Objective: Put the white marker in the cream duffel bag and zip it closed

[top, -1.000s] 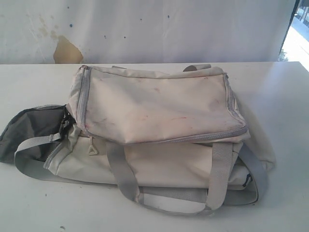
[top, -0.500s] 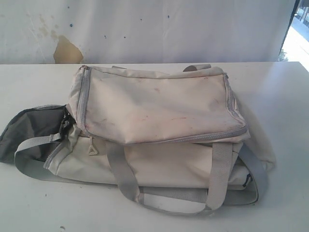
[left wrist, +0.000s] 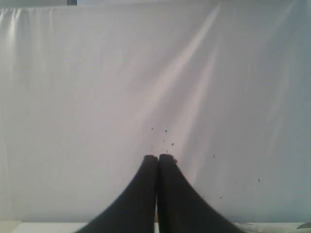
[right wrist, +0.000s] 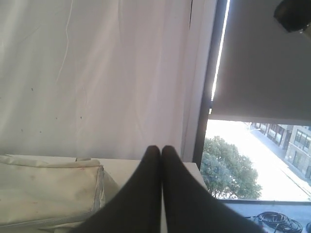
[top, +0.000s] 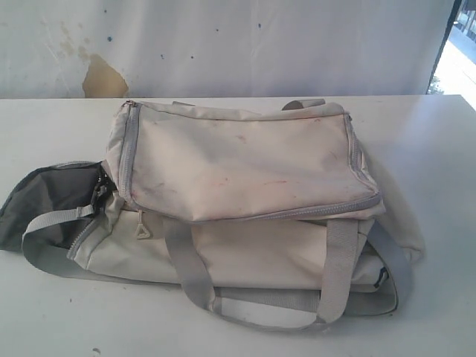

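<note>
The cream duffel bag [top: 238,193] lies across the middle of the white table [top: 439,149], its top flap down and the grey zipper tape [top: 128,152] running round the flap. Dark grey lining [top: 52,197] spills out at its left end. Grey handles [top: 260,301] droop toward the front edge. The white marker is not in view. Neither arm shows in the exterior view. My left gripper [left wrist: 158,156] is shut on nothing and faces a white curtain. My right gripper [right wrist: 157,147] is shut, empty, with an end of the bag [right wrist: 48,191] beside it.
A white curtain [top: 223,44] with a brown stain [top: 103,78] hangs behind the table. A window [right wrist: 257,160] with trees outside is at the right of the table in the right wrist view. Cables [right wrist: 277,221] lie below the window.
</note>
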Tool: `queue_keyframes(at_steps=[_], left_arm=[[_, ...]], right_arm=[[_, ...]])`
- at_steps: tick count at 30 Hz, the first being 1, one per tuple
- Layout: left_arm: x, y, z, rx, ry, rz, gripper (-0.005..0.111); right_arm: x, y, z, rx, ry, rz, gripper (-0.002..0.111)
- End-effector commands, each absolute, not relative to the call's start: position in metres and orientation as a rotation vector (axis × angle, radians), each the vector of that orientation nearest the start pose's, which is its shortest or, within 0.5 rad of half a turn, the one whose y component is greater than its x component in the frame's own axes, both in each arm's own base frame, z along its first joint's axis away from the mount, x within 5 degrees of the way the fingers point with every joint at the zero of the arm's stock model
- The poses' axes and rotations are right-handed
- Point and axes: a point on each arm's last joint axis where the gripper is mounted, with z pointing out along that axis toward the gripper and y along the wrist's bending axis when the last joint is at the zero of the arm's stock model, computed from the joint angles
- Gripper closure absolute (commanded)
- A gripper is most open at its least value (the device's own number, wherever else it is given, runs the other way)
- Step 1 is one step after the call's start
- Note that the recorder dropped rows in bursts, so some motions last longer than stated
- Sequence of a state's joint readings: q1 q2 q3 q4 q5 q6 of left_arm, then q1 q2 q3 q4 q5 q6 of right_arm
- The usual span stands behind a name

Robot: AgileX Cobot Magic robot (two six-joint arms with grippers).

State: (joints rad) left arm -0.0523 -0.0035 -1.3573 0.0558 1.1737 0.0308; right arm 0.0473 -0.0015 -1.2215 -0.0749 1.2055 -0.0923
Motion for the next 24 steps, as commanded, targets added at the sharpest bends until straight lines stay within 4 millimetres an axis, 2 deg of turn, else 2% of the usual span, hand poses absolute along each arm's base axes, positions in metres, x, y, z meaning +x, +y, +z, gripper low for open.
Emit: queue_keyframes(at_steps=[1,3,6,9,11,18,24], left_arm=[[-0.142,0.013,0.427,-0.014,1.364,0.001,0.107],[-0.120,0.012,0.418,-0.008,1.397,0.002,0.107],[-0.075,0.008,0.396,0.007,1.443,-0.010,0.107],[-0.031,0.005,0.360,0.017,1.526,-0.007,0.107],[-0.014,0.004,0.341,0.021,1.564,-0.011,0.107],[0.022,-0.001,0.305,0.026,1.448,-0.046,0.107],[0.038,-0.002,0.278,0.028,1.380,-0.050,0.107]], right_arm=[[-0.129,-0.013,0.412,-0.058,1.498,-0.100,0.108],[-0.119,-0.012,0.407,-0.058,1.522,-0.097,0.108],[-0.100,-0.011,0.397,-0.065,1.554,-0.099,0.108],[-0.081,-0.010,0.389,-0.064,1.559,-0.093,0.108],[-0.072,-0.010,0.384,-0.068,1.565,-0.094,0.108],[-0.041,-0.008,0.362,-0.078,1.588,-0.096,0.108],[-0.009,-0.005,0.335,-0.093,1.576,-0.095,0.108]])
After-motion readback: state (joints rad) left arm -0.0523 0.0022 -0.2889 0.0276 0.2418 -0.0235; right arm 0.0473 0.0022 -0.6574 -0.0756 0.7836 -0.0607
